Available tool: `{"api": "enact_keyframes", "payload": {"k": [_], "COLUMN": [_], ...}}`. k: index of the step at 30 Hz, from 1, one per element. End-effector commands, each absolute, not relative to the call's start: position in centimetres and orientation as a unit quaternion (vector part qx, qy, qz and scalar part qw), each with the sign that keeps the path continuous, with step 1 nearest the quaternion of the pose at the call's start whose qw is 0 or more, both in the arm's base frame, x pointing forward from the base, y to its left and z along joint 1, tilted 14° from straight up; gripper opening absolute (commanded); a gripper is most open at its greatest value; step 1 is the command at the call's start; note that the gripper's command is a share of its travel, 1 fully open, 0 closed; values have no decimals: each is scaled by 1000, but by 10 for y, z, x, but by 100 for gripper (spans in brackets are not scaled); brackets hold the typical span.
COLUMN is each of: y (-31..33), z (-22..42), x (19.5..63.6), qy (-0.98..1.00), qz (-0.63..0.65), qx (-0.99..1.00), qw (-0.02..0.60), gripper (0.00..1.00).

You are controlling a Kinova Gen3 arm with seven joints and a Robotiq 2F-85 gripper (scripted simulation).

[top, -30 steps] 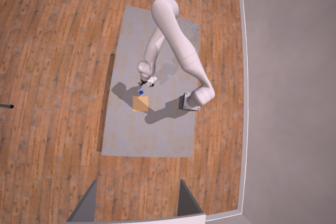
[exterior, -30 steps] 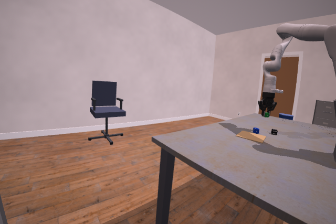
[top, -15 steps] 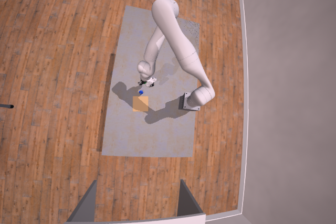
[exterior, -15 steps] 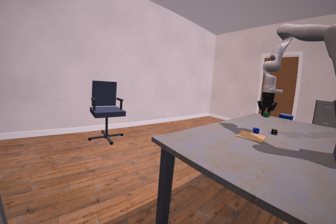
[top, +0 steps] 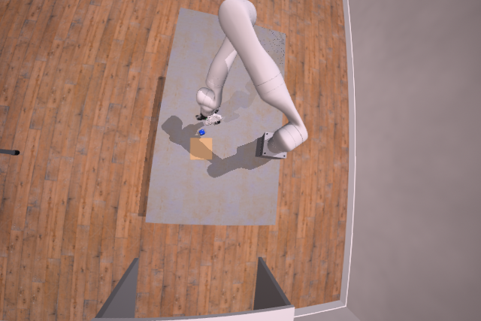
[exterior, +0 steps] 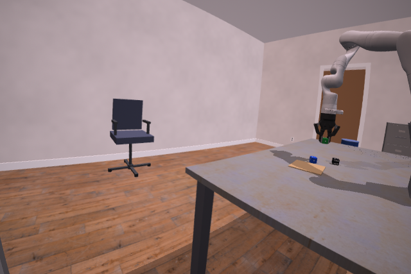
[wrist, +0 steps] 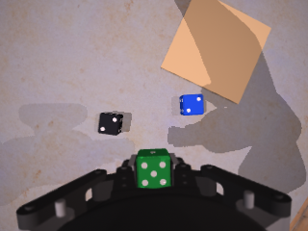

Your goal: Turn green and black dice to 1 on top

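Above the grey desk (exterior: 265,197), the jaws clamp the green die (wrist: 153,167); black die (wrist: 111,123) and blue die (wrist: 192,104) lie beside the mat (wrist: 226,43).

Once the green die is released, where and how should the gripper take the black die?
Grip the black die by two opposite vertical side faces, descending from straight above. It is a small cube resting flat on the table, off the mat, apart from the blue die, leaving finger room on either side.

Top view looks straight down from high, exterior sideways from afar, wrist closely downward; all share the mat (wrist: 217,48).
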State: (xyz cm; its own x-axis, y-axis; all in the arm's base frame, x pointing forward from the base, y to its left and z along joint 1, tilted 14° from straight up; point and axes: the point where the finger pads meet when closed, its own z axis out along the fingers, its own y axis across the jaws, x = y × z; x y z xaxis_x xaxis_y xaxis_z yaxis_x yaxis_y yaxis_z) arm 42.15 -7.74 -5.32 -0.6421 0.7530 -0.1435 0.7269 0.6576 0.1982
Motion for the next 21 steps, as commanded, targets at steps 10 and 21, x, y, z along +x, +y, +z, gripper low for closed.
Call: {"api": "enact_keyframes", "payload": {"k": [10,21], "y": [-77,-77], "z": [-56,-59], "x": [422,424], "qy": [835,735], "qz": [76,91], "qx": [536,667], "qw": [96,82], "gripper": [26,26]}}
